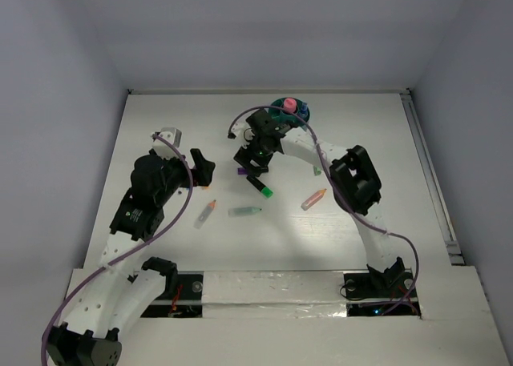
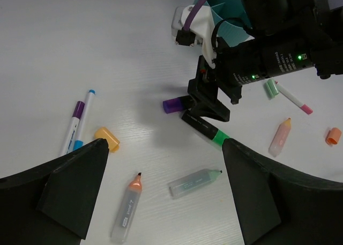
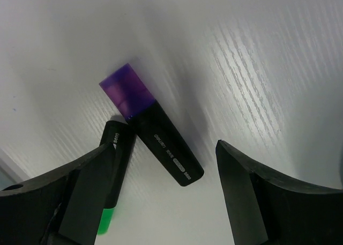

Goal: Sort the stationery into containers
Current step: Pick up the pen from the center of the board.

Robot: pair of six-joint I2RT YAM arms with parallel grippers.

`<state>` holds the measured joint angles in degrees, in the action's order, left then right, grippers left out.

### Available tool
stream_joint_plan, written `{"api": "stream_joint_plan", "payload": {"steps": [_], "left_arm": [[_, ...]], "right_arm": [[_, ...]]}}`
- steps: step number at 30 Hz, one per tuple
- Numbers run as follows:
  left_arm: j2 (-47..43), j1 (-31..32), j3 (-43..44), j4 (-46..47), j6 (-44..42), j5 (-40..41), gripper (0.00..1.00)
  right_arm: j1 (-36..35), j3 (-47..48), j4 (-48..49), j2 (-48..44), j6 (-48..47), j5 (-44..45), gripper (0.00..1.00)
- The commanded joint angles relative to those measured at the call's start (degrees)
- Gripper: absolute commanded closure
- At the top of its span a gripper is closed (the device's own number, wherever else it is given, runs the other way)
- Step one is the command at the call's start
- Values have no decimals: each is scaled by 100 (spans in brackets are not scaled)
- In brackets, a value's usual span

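Note:
My right gripper [image 1: 251, 164] is open and low over the table, its jaws straddling a black highlighter with a purple cap [image 3: 153, 135], which lies flat between the fingers [image 3: 163, 162]. A black highlighter with a green cap [image 3: 115, 167] lies touching it, by the left finger. The teal organiser [image 1: 287, 107] stands just behind, with pink and blue items in it. My left gripper [image 1: 202, 170] is open and empty, held above the table [image 2: 165, 148]. Below it lie a pale green highlighter [image 2: 195, 183] and an orange-tipped highlighter [image 2: 127, 208].
An orange cap [image 2: 107, 139] and two pens, purple and blue [image 2: 77, 121], lie to the left. To the right lie a peach highlighter [image 2: 280, 138], a second orange cap [image 2: 333, 135], a green cap [image 2: 271, 88] and a pink-tipped pen [image 2: 292, 97].

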<state>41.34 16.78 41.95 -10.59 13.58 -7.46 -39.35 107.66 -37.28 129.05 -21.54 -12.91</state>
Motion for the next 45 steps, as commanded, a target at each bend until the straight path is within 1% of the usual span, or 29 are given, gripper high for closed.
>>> {"api": "stream_joint_plan", "payload": {"steps": [1,6,12,15,19,25,27,28,29,31,32,34,38,41,43,45], "left_arm": [[-56,-16,85,101,30,0,15],[-47,-69,76,110,30,-53,15],[-65,-69,76,110,39,-53,15],[-65,-69,76,119,39,-45,15],[-39,-69,76,119,48,-71,15],[-30,-69,76,136,57,-106,15],[-12,-69,76,136,48,-115,15],[-3,-69,76,136,48,-141,15],[-3,-69,76,145,48,-141,15],[14,-69,67,145,48,-159,15],[14,-69,67,145,48,-159,15],[23,-69,76,162,48,-176,15],[49,-121,76,162,48,-194,15],[67,-122,67,180,65,-203,15],[93,-122,76,189,48,-229,15],[111,-122,76,180,48,-247,15]], "right_arm": [[-178,423,-122,-21,-219,244,18],[-292,704,-78,172,-245,333,19],[-344,1266,-543,629,-298,342,22],[-345,1275,-561,691,-307,254,23],[-345,1398,-597,814,-351,359,24],[-345,1556,-465,1034,-404,517,31],[-345,1530,-299,1052,-430,639,38],[-345,1522,-254,1069,-439,692,43],[-345,1530,-210,1078,-465,745,50],[-345,1556,-148,1104,-544,903,58],[-345,1574,-131,1122,-562,939,65],[-345,1574,-52,1113,-605,1009,68],[-345,1320,527,920,-509,1220,84],[-345,1057,1125,622,-343,1501,88],[-345,872,1667,281,-176,1615,88],[-345,460,2108,-10,-26,1851,88]]}}
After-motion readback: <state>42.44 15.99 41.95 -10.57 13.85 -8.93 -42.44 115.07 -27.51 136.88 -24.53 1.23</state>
